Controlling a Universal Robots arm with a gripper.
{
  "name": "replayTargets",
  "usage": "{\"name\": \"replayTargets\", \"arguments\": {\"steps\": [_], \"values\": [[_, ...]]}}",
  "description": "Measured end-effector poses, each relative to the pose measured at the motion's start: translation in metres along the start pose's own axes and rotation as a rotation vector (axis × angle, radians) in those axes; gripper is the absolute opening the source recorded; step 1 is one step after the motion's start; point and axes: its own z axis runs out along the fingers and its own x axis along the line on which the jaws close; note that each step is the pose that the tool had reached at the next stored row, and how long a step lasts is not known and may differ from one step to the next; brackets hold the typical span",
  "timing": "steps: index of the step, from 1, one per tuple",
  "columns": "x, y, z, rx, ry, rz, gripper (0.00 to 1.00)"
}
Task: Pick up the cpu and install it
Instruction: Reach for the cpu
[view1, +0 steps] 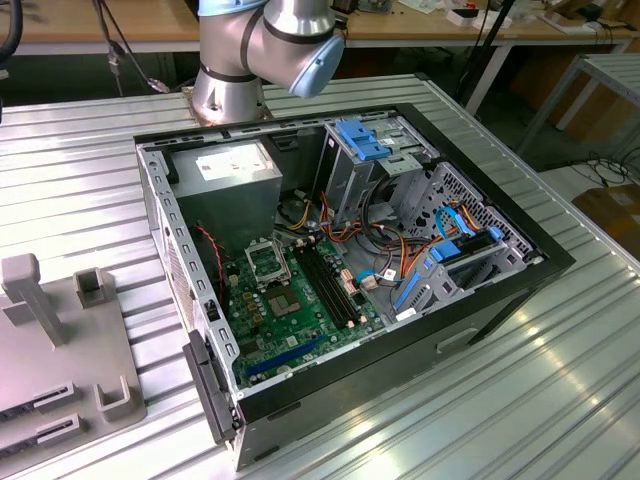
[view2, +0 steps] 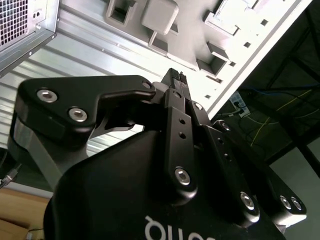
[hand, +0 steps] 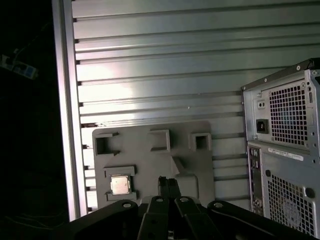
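Gripper (hand: 167, 181) is clenched, fingertips pressed together w/ nothing between them, and hangs over the grey holder plate (hand: 150, 150). The cpu (hand: 120, 185) lies flat in a square pocket of that plate, metal top up, prob. to keep a fixed place; near the gripper but apart, not yet picked. Farther, the pc case (view1: 400, 370) lies open on its side on the ribbed table (view1: 80, 180), so motherboard (view1: 300, 320) and black socket (view1: 268, 262) face up.
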Motion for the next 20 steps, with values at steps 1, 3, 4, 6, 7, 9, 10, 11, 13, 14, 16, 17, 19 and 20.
{"name": "replayTargets", "arguments": {"steps": [1,3,4,6,7,9,10,11,13,14,16,17,19,20], "values": [[0.0013,-0.0008,0.0000,0.0000,0.0001,0.000,0.11],[0.0042,-0.0022,0.0000,0.0000,0.0000,0.000,0.11],[0.0056,-0.0029,0.0001,0.0001,0.0001,0.000,0.11],[0.0086,-0.0044,0.0002,0.0000,0.0001,0.000,0.11],[0.0100,-0.0050,0.0002,0.0000,0.0000,0.000,0.11],[0.0138,-0.0066,0.0002,0.0001,0.0001,0.000,0.11],[0.0158,-0.0074,0.0003,0.0000,0.0000,0.000,0.11],[0.0169,-0.0078,0.0003,0.0000,0.0000,0.000,0.11],[0.0184,-0.0084,0.0003,0.0000,0.0002,0.000,0.11],[0.0191,-0.0084,0.0004,0.0000,0.0001,0.000,0.11],[0.0192,-0.0084,0.0003,0.0000,0.0002,0.000,0.11],[0.0193,-0.0084,0.0004,0.0000,0.0001,0.000,0.11],[0.0193,-0.0084,0.0004,0.0000,0.0001,0.000,0.11],[0.0193,-0.0084,0.0004,0.0000,0.0001,0.000,0.11]]}}
